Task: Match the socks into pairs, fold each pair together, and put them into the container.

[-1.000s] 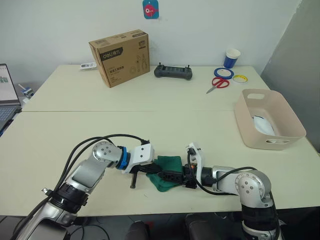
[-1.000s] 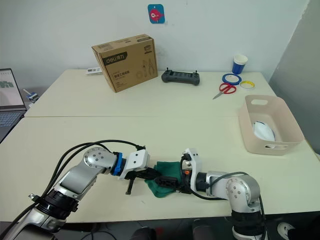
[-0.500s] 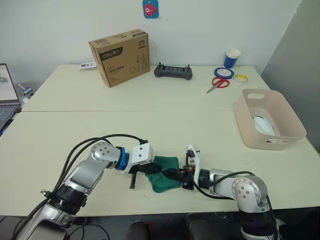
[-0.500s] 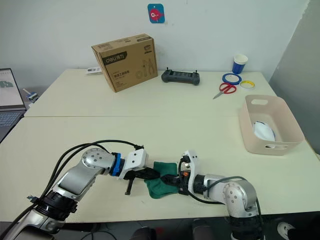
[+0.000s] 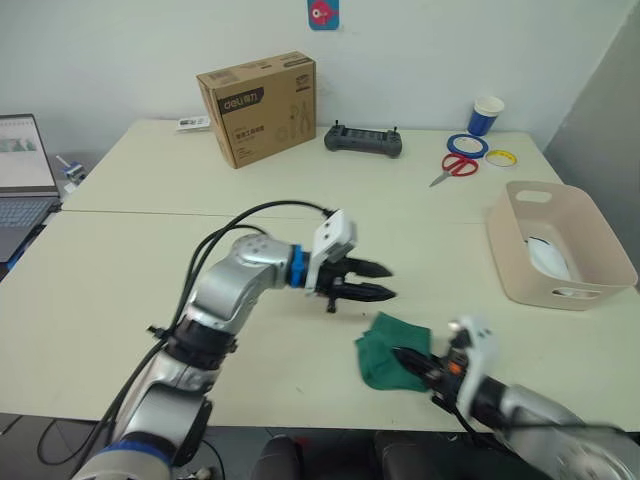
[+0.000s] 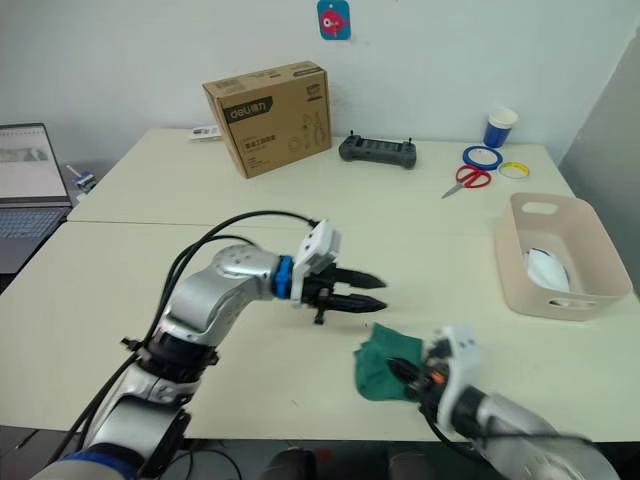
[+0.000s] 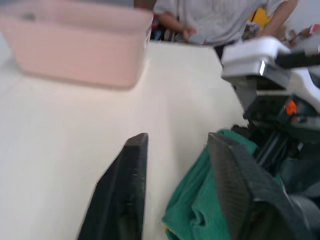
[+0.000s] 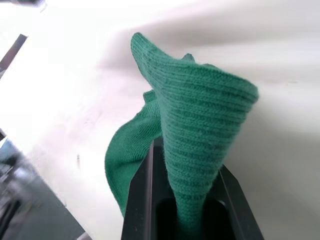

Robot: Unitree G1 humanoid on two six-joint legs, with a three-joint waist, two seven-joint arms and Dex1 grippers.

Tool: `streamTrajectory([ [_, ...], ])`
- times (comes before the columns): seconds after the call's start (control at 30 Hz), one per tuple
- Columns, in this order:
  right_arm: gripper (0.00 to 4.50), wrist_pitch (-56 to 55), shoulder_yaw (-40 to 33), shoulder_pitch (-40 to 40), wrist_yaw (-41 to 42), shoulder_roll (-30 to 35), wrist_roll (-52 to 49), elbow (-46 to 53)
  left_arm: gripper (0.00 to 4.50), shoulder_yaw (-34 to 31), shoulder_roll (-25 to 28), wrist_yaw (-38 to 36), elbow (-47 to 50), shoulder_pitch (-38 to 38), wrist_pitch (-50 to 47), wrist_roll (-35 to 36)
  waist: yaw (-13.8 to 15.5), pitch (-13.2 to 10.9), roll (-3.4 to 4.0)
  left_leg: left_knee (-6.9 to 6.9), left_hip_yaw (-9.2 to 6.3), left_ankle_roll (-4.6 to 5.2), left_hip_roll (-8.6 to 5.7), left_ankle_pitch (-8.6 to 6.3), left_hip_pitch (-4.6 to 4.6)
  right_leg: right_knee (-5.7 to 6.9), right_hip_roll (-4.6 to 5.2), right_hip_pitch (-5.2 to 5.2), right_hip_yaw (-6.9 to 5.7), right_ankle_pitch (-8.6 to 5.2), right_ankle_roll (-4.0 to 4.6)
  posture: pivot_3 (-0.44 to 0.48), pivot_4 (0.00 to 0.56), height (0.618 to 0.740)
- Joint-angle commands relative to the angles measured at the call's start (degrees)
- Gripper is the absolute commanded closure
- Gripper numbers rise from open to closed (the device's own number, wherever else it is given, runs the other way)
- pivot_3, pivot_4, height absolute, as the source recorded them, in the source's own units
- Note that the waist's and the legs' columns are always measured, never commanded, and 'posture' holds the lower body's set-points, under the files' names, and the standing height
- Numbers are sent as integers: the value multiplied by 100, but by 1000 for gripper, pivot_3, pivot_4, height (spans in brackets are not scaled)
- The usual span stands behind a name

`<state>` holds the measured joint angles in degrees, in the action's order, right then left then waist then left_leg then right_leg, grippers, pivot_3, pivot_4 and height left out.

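Note:
A bunched pair of dark green socks (image 5: 383, 349) lies near the table's front edge, right of centre. My right gripper (image 5: 407, 358) is shut on its near side, and the right wrist view shows the green knit (image 8: 195, 125) pinched between the fingers. My left gripper (image 5: 372, 281) hovers open and empty just above and to the left of the socks, pointing right. In the left wrist view the green fabric (image 7: 196, 210) lies under its fingers. The pinkish-beige container (image 5: 519, 262) stands at the right edge with a white sock (image 5: 548, 257) inside.
At the back of the table are a cardboard box (image 5: 258, 108), a black controller (image 5: 363, 141), red scissors (image 5: 458, 166), tape rolls (image 5: 467, 143) and a blue cup (image 5: 487, 113). A laptop (image 5: 25, 175) sits at far left. A person (image 7: 220, 15) stands beyond the table.
The camera has shifted. My right gripper has shut on the green socks. My left gripper has let go, opened and lifted away from them.

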<state>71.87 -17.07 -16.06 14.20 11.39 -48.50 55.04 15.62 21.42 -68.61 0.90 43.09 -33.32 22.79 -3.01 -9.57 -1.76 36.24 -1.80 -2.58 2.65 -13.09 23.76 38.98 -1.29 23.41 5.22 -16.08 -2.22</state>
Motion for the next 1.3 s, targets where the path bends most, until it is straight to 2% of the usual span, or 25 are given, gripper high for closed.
streamTrajectory([
  [0.03, 4500, -1102, -588, -510, -613, 467, -1258, 496, 1326, 58, -185, -56, -68, 276, 125, 52, -44, -2, 3, 0, 3, 0, 0, 0, -5, 2, 0, -3, 4, 0, 0, 0, 150, 723],
  [0.17, 4500, -2515, -1398, -1195, -1427, 1437, -2779, 496, 35, 84, -296, -188, -175, 463, 126, 77, -69, -7, 3, 3, 20, 0, -4, 0, -31, 8, 1, -21, 25, 3, 1, 0, 150, 723],
  [0.27, 4500, -3297, -2283, -1588, -1898, 2118, -3643, 496, 35, 131, -299, -283, -244, 537, 142, 42, -60, -8, 1, 7, 22, 0, -12, 0, -31, 6, 1, -27, 36, 4, 0, 0, 150, 723],
  [0.43, 4500, -3669, -3477, -1264, -2363, 3684, -4057, 9, 35, 209, -111, -437, 11, 416, 8, 96, -76, -14, -8, 7, 31, 0, -15, 0, -30, 1, 2, -27, 50, 6, -3, 0, 150, 723],
  [0.53, 4500, -3155, -3990, -854, -1826, 4939, -3264, -896, 35, 180, -28, -427, 309, 317, -213, 237, -53, -17, -14, 7, 26, 1, -15, 1, -30, 2, 2, -28, 45, 6, -3, 0, 150, 723],
  [0.6, 4500, -2998, -3945, -618, -1276, 5605, -2335, -1494, 35, 184, -3, -370, 441, 279, -256, 245, -23, -18, -15, 9, 31, 1, -16, 1, -28, 1, 3, -27, 50, 6, -3, 0, 150, 723],
  [0.67, 4500, -3068, -3579, -572, -633, 6199, -1158, -1977, 35, 182, -4, -297, 533, 256, -289, 249, 1, -19, -17, 11, 30, 1, -18, 1, -25, -4, 5, -27, 47, 6, -4, 0, 150, 723],
  [0.73, 4500, -3674, -2779, -543, -139, 6865, 310, -2684, 35, 157, -13, -199, 634, 228, -346, 279, 10, -19, -17, 10, 30, 1, -17, 1, -21, -9, 5, -25, 46, 5, -4, 0, 150, 723],
  [0.8, 4500, -4286, -1935, -292, 45, 7296, 1338, -3343, 35, 171, 0, -120, 705, 193, -334, 253, 10, -20, -19, 12, 32, 1, -17, 1, -20, -9, 5, -23, 47, 5, -5, 0, 150, 723],
  [0.9, 4500, -4975, -552, 429, -48, 7597, 2549, -4096, 35, 181, 5, -14, 808, 124, -363, 251, 15, -24, -14, 13, 34, 0, -17, 1, -16, -9, 7, -19, 47, 5, -5, 0, 150, 723],
  [1.0, 4500, -5494, 737, 1444, 44, 7432, 3739, -4681, 35, 126, -27, 165, 984, 69, -488, 340, 12, -28, -6, 14, 35, 0, -17, 1, -16, -8, 8, -16, 48, 5, -4, 0, 150, 723],
  [1.1, 4500, -5780, 1627, 2435, 395, 6972, 4579, -5172, 35, 94, -46, 333, 1122, 6, -557, 368, -15, -31, 0, 17, 35, 0, -16, 1, -17, -2, 8, -16, 49, 5, -4, 0, 150, 723],
  [1.2, 4500, -6021, 2214, 3192, 897, 6468, 5121, -5720, 35, 107, -47, 468, 1231, -72, -573, 375, -33, -34, 9, 24, 36, 0, -16, 1, -20, 5, 7, -16, 51, 6, -4, 0, 150, 723],
  [1.3, 4500, -6241, 2464, 3608, 1357, 6179, 5483, -6186, 35, 120, -41, 561, 1290, -128, -571, 384, -18, -37, 33, 37, 35, 0, -16, 1, -20, 10, 6, -19, 50, 7, -5, 0, 150, 723],
])
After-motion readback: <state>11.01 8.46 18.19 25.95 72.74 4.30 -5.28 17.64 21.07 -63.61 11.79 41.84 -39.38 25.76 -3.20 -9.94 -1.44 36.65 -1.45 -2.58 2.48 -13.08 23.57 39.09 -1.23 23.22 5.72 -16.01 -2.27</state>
